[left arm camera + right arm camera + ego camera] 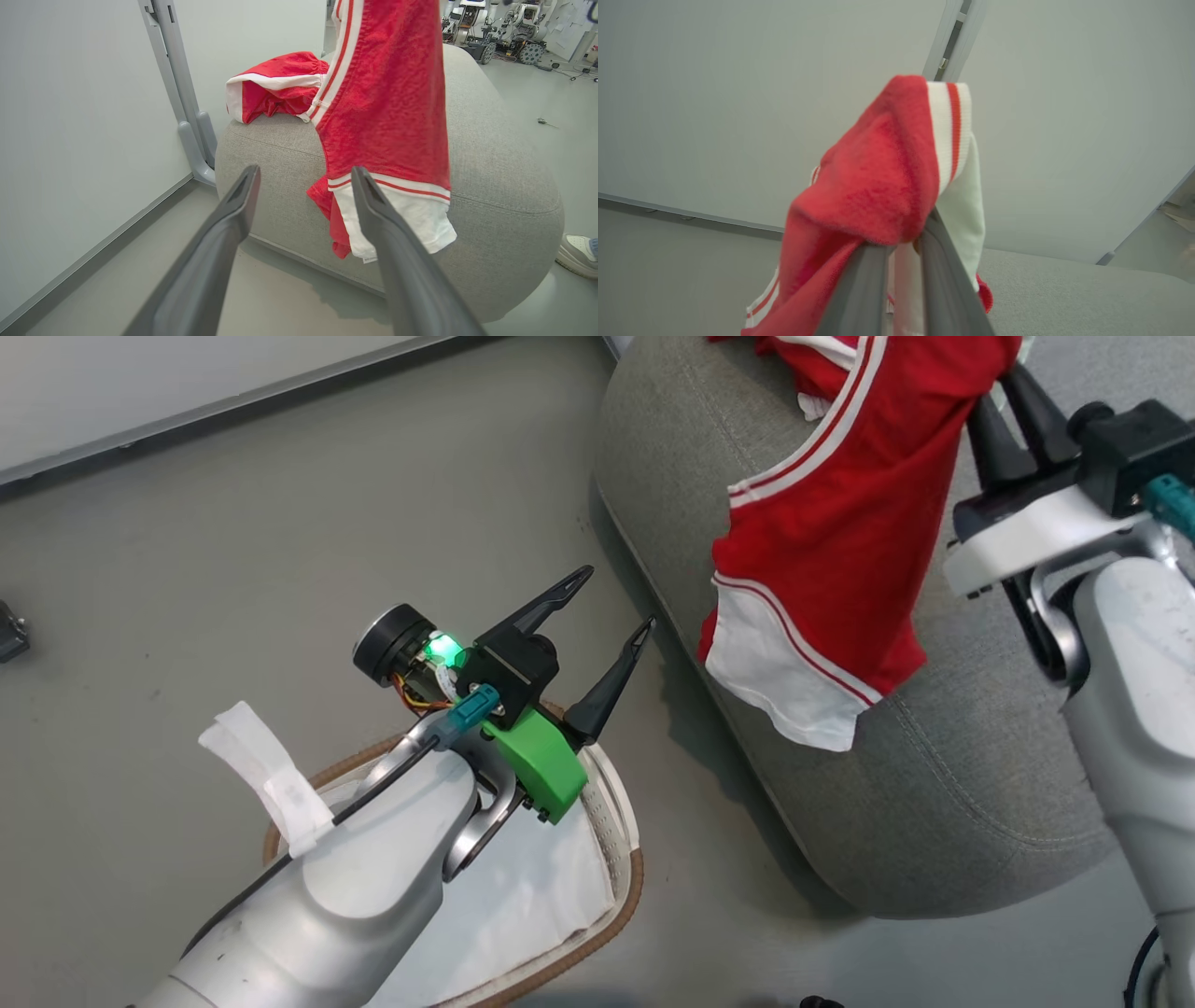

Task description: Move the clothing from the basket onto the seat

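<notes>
1. While the right gripper [906, 238] pinches a red garment [822, 523] between its two closed-up fingers, the cloth bunches over the fingertips and hangs down from them.
2. That garment is red with thin white stripes and a white hem. In the head view it hangs over the near side of the grey seat [934, 784], its hem low on the cushion's rounded edge. Whether the hem rests on the fabric cannot be told.
3. Further back on the seat's top lies a second red garment [280, 86], crumpled, with a white band along its edge.
4. Over the basket [635, 887] hangs the left gripper [618, 595], its fingers spread wide with nothing between them, pointing toward the seat.
5. On the grey floor [233, 523], just beside the seat, stands the basket, with the white liner [523, 896] lying flat inside its brown woven rim.
6. To the right of the cushion's near end, the left wrist view catches the toe of a person's white shoe [577, 254] on the floor.
</notes>
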`<state>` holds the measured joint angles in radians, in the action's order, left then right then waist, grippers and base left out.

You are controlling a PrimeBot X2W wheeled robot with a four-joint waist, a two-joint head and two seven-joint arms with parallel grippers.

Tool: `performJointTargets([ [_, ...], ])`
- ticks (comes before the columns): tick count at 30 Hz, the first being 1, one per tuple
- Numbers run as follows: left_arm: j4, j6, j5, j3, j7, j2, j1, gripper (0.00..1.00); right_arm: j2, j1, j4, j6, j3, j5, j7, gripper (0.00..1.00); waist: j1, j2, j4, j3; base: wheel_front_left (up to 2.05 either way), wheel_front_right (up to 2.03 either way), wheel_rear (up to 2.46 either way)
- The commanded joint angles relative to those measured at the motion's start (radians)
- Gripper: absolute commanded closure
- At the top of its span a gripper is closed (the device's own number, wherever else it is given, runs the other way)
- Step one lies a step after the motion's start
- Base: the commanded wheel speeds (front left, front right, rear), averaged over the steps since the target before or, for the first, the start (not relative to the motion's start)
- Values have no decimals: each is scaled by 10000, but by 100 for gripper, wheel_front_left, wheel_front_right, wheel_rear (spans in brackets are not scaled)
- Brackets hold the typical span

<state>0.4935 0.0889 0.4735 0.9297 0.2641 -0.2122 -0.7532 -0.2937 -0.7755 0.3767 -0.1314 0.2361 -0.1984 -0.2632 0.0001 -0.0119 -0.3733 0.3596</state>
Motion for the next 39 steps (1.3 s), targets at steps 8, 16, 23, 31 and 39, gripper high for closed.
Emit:
performJointTargets([
  [8, -79, 128, -71, 13, 2, 271, -146, 0, -1340, -2634, 1067, 14, -35, 520, -23, 100, -1, 119, 672, 538, 0, 0, 0],
  [16, -593, -21, -312, -280, 2, 303, -48, 0, -3134, -5556, 1920, 16, -196, 1276, 689, 100, -1, 119, 1182, 1015, 0, 0, 0],
  [23, -980, -61, -582, -379, 0, 225, -221, 0, -4208, -6968, 2589, 14, -1045, 1656, 1135, 100, -1, 119, 1800, 1610, 0, 0, 0],
  [31, -1278, -126, -768, -422, -1, 107, -286, 0, -4080, -5835, 4445, 14, -2469, 1913, 884, 100, -1, 119, 2385, 2485, 0, 0, 0],
  [39, -1470, -211, -870, -355, -34, -85, -412, 0, -2887, -4468, 6341, 14, -3888, 2716, 199, 100, -1, 119, 2428, 2992, 0, 0, 0],
])
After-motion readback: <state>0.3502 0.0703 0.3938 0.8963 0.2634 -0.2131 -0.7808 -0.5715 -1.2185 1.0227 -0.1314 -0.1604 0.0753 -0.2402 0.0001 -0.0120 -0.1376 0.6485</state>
